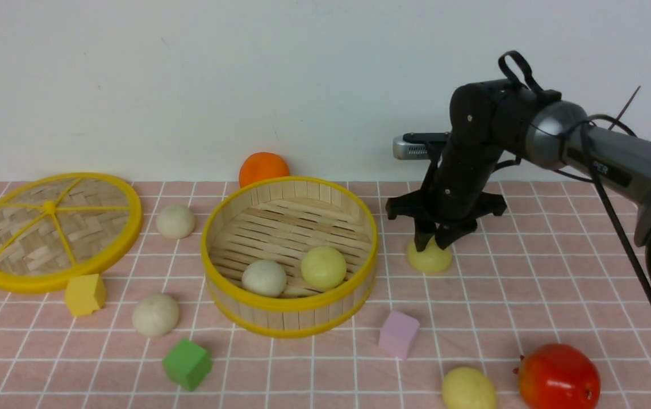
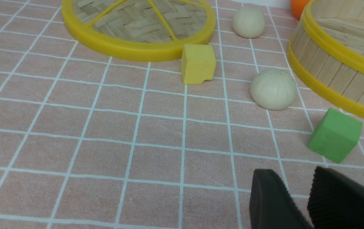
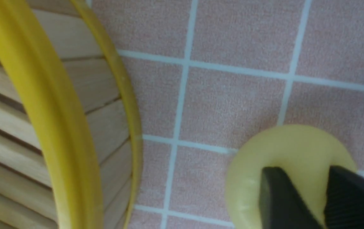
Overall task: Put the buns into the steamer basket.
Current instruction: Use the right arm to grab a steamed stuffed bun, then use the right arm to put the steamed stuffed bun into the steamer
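Pink checked cloth lay under everything. Just right of the steamer basket, a pale yellow bun sat beneath the right gripper, jaws narrow about its crown. Gripped or not, I couldn't tell. Grasping was in hand; next, I judged, a lift over the rim.

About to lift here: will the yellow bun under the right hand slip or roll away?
Probably slippery: the yellow bun looks smooth and domed, and the right hand sits high on its crown. Its flat-looking base likely resists rolling.
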Available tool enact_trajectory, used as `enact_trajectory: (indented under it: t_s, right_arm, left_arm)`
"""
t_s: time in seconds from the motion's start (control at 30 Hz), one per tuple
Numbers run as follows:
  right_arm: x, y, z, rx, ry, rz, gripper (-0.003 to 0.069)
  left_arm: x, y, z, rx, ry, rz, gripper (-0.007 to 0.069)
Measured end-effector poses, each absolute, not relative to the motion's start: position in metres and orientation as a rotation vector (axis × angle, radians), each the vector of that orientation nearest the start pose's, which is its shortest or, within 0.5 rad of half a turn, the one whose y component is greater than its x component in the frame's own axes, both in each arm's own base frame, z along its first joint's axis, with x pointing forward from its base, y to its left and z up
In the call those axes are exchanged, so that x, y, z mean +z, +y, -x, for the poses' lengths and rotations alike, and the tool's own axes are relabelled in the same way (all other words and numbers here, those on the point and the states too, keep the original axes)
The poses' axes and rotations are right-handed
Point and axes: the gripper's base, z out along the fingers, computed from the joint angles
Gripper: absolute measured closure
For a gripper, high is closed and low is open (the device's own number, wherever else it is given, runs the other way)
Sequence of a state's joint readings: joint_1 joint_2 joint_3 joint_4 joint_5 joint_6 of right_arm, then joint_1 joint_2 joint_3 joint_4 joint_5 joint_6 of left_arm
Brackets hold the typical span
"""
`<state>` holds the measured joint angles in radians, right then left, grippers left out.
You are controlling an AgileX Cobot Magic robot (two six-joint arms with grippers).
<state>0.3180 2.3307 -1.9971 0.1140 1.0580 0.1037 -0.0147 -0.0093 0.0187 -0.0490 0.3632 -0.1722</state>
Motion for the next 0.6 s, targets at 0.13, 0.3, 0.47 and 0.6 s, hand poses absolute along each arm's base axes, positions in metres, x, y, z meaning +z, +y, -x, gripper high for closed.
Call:
enact_trajectory:
  t_s: [0.13,0.3,0.47,0.6]
  right_arm:
    - [0.178,0.163,-0.466,0.230,2.894,0.252,0.0616]
    - [0.213,0.165,-0.466,0.276,2.836,0.249,0.0640]
    - [0.272,0.184,-0.463,0.517,2.662,0.273,0.0640]
    - [0.281,0.208,-0.455,0.618,2.607,0.352,0.0640]
  left_arm:
    - [0.175,-0.002,-0.053,-0.178,1.851,0.177,0.0384]
    - [0.175,-0.002,-0.053,-0.178,1.851,0.177,0.0384]
    - [0.175,-0.002,-0.053,-0.178,1.851,0.177,0.0384]
    - [0.175,-0.002,-0.053,-0.178,1.851,0.177,0.0384]
